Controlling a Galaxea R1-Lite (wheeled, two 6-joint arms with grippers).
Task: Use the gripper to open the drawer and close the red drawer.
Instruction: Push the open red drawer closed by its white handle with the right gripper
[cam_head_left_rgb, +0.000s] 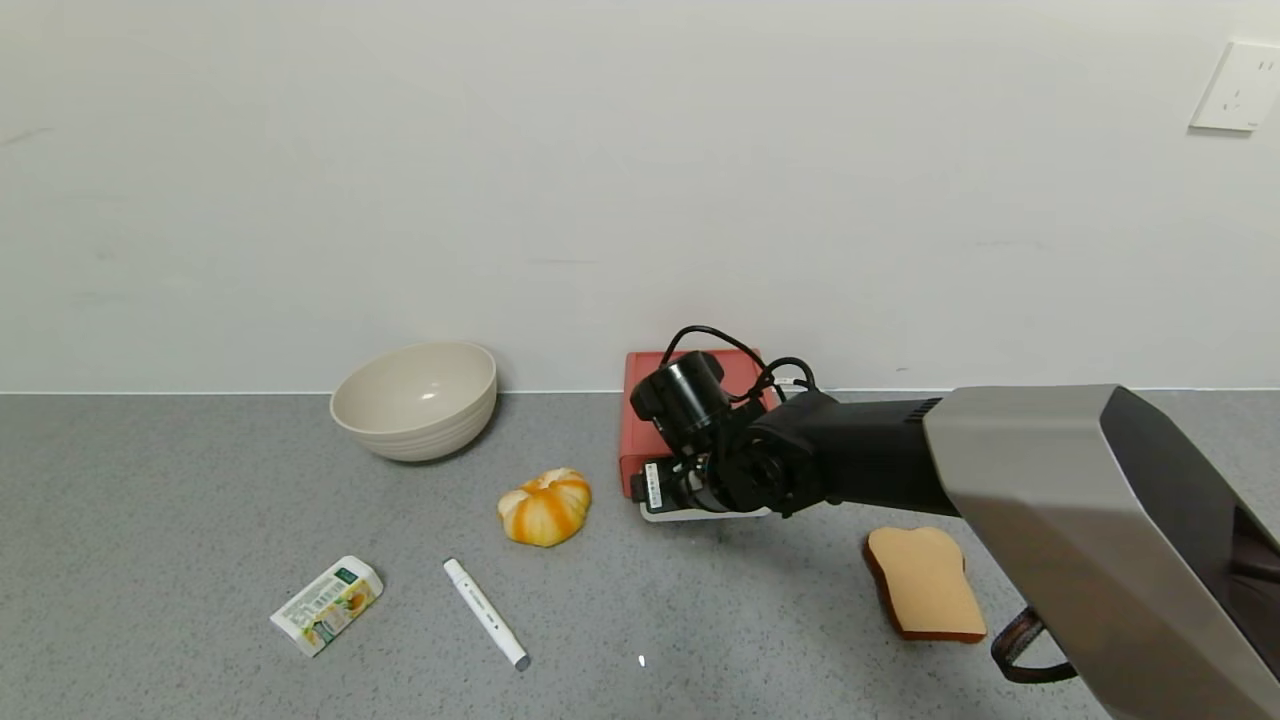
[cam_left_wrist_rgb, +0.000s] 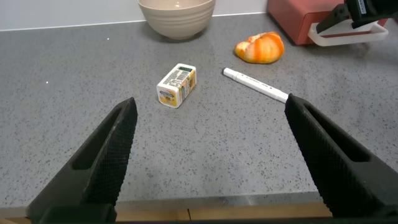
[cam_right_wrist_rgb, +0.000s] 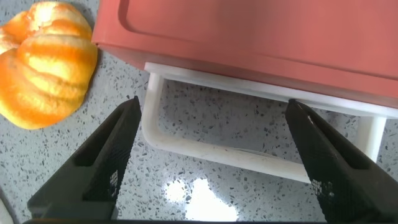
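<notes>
The salmon-red drawer stands by the back wall, right of the bowl; it looks closed in the right wrist view. Its white loop handle lies on the counter in front of it and shows close up in the right wrist view. My right gripper hangs right over the handle, open, its fingers astride the loop without holding it; it also shows in the left wrist view. My left gripper is open and empty over the counter's front edge.
A cream bowl stands at the back left. An orange pumpkin lies just left of the handle. A white marker, a small carton and a toast slice lie nearer the front.
</notes>
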